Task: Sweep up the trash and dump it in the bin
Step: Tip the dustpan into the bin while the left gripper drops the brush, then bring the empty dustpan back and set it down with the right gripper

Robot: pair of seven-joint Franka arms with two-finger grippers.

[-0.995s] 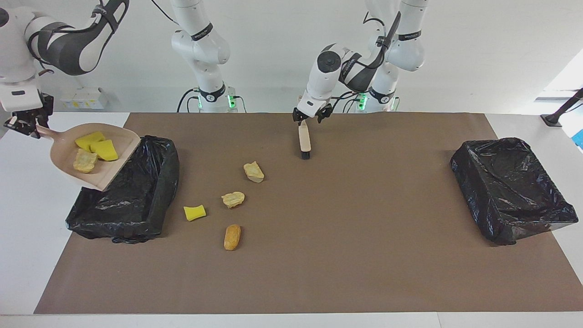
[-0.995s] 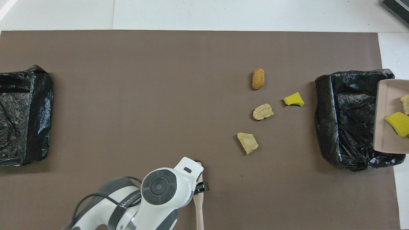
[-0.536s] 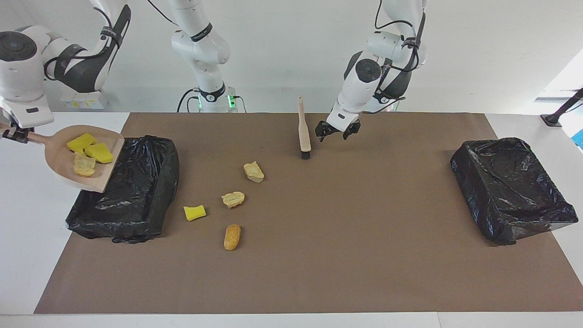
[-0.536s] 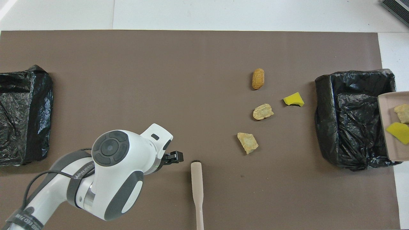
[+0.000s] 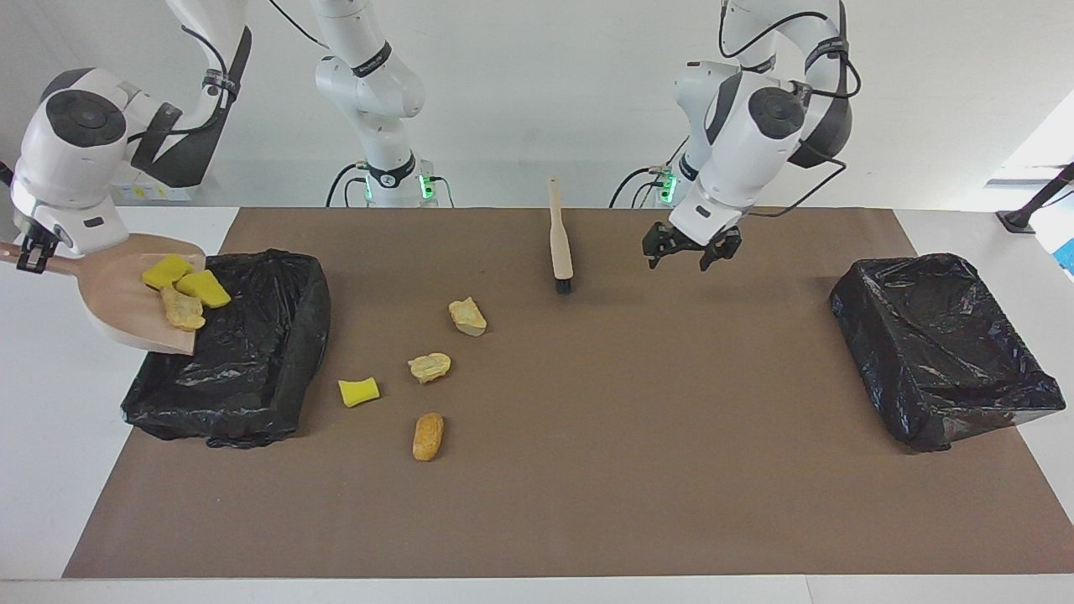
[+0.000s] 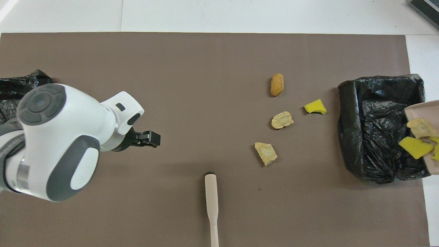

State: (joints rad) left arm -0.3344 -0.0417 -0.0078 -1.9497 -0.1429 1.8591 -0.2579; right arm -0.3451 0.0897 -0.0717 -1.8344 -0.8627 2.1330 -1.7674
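Right gripper (image 5: pixel 32 254) pinched on dustpan (image 5: pixel 126 310) handle, pan tipped over the bin (image 5: pixel 252 352) at the right arm's end.
Three scraps (image 5: pixel 180 289) sit at the pan lip; four more trash pieces (image 5: pixel 430 367) lie on the mat beside that bin. Left gripper (image 5: pixel 688 250) spread, empty, over bare mat; brush (image 5: pixel 560 243) lies loose nearer the robots. Sponge and crumbly bits look light, soft, should slide off easily; pan stiff, hold at handle.

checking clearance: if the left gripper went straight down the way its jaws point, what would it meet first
Probably just the bare brown mat. The left gripper hangs open, pointing down; the brush lies off to one side. Its exact height is hard to judge.
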